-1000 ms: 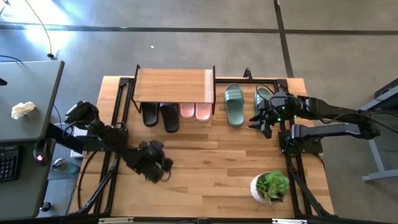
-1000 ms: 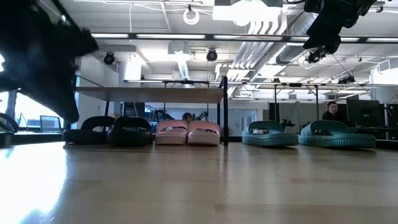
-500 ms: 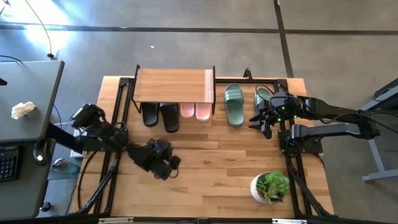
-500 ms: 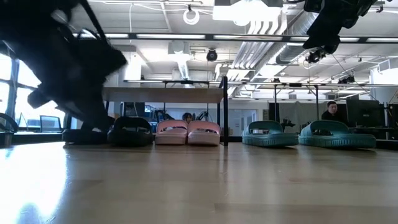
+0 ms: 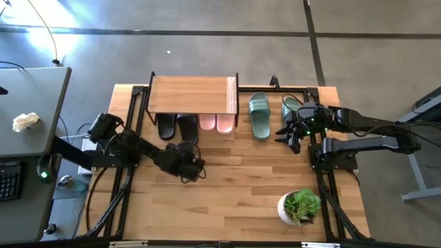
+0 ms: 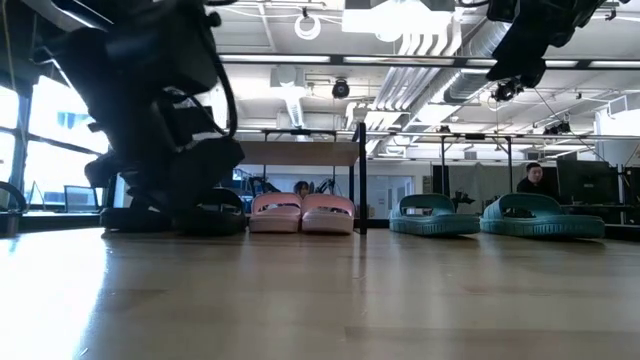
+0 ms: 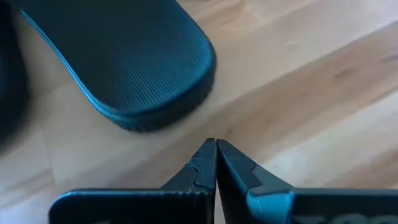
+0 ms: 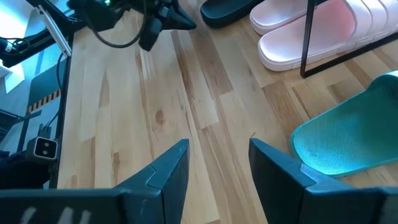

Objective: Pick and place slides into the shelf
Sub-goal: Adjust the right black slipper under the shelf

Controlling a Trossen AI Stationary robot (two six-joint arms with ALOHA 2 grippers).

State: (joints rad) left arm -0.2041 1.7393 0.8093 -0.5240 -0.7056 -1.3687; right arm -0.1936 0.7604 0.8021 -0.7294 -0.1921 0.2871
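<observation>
From above, only the heels of the black ribbed-strap slide sandals (image 5: 177, 128) and the pale pink slide sandals (image 5: 216, 123) are seen; their fronts are covered by the light wooden plank top of the low black-framed shelf (image 5: 192, 94). The straps are shown in the low view, where the black pair (image 6: 205, 212) is partly masked by the left arm. The two sage green slide sandals (image 5: 260, 116) lie outside the shelf on the wooden tabletop (image 5: 241, 186), the farther one (image 5: 292, 107) half hidden under the right arm. The left gripper (image 7: 216, 153) is seen with fingers pressed together, empty, just beside a black heel (image 7: 140, 62). The right gripper (image 8: 219, 163) is held apart, empty, near a green heel (image 8: 348, 142).
</observation>
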